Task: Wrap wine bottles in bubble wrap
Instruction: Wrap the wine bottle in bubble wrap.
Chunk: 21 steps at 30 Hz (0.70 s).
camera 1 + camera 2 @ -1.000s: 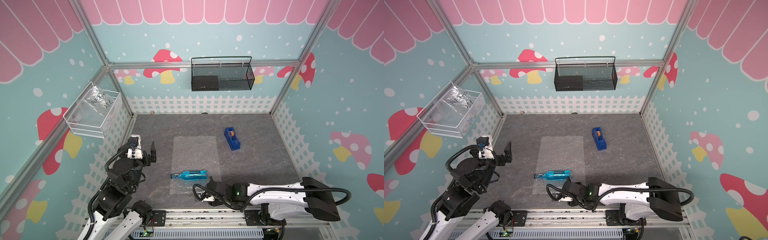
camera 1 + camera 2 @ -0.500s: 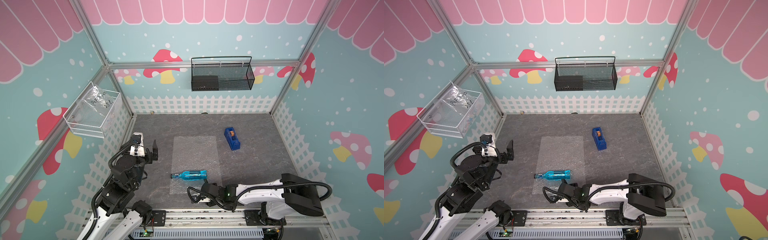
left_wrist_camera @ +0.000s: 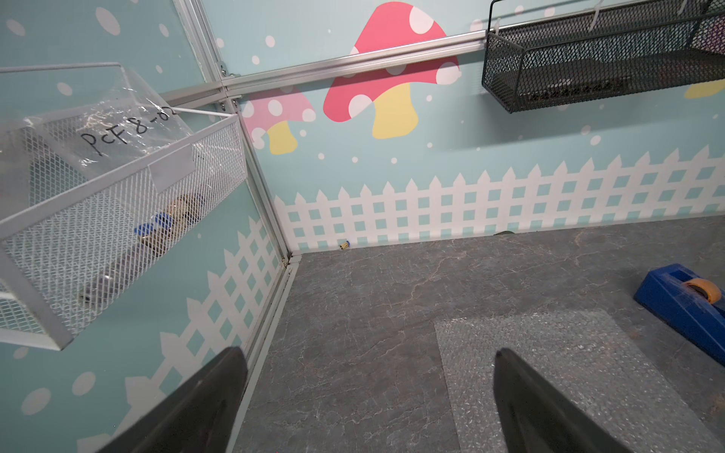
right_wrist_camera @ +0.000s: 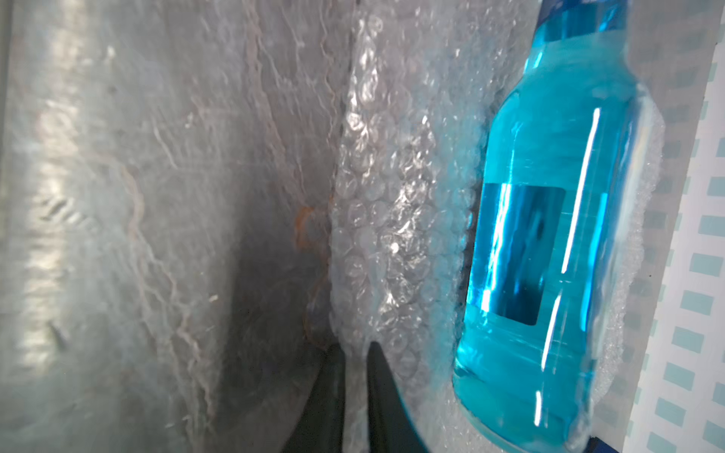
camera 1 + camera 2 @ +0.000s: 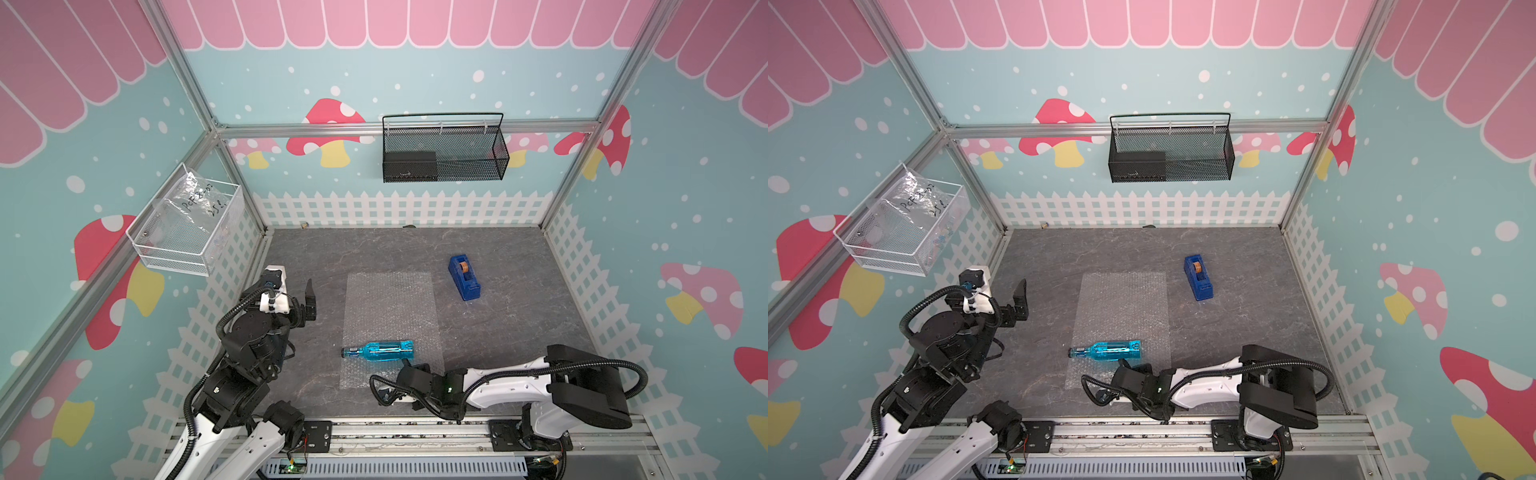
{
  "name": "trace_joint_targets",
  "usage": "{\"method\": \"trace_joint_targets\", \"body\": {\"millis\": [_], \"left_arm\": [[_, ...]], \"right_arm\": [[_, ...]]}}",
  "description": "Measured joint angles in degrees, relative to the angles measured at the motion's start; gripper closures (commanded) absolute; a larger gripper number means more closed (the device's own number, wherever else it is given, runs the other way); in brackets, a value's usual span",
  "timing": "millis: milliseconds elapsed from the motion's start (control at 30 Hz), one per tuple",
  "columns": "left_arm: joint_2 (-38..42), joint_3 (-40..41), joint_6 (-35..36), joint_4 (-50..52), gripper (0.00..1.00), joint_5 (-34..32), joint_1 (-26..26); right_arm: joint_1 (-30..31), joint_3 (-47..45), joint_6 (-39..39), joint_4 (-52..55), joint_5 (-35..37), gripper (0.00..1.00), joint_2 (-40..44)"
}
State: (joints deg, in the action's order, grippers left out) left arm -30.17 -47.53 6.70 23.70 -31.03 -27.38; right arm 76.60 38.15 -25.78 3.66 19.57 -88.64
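Observation:
The bright-blue wine bottle (image 5: 380, 351) (image 5: 1108, 350) lies on its side across the near part of the bubble wrap (image 5: 390, 303) (image 5: 1123, 303), cap pointing left. My right gripper (image 5: 408, 366) (image 5: 1124, 365) sits low at the sheet's near edge, just in front of the bottle's base. In the right wrist view the right gripper (image 4: 357, 349) is shut on a raised fold of bubble wrap (image 4: 384, 219), with the bottle (image 4: 549, 235) beside it. My left gripper (image 5: 307, 301) (image 5: 1018, 301) (image 3: 368, 361) hangs open and empty above the table, left of the sheet (image 3: 569, 372).
A dark-blue tape dispenser (image 5: 464, 277) (image 5: 1199, 277) (image 3: 686, 302) stands right of the sheet's far end. On the back wall hangs a black mesh basket (image 5: 444, 153). A white wire basket (image 5: 187, 232) holding a plastic bag hangs on the left wall. Fence-printed walls enclose the table.
My right gripper has shifted along the sheet's near edge toward the bottle's base and closed on the wrap. The right arm has folded in. The left arm has crept slightly rightward, still open.

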Motion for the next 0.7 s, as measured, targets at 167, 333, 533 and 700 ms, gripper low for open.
{"method": "trace_joint_targets", "body": {"millis": [167,333,533,700], "left_arm": [[0.1,0.0,0.1,0.0,0.0,0.2,0.0],[0.4,1.0,0.9,0.0,0.0,2.5,0.0],[1.7,2.1,3.1,1.9,0.0,10.2,0.0],[3.4,2.1,4.9,4.7,0.0,18.4,0.0]], "right_arm": [[-0.1,0.2,-1.0,0.7,0.3,1.0,1.7],[-1.8,1.7,-2.4,1.0,0.5,1.0,2.6],[-4.9,3.1,-4.2,1.0,-0.1,1.0,3.2],[-8.9,4.8,-6.1,1.1,-2.5,1.0,3.6]]}}
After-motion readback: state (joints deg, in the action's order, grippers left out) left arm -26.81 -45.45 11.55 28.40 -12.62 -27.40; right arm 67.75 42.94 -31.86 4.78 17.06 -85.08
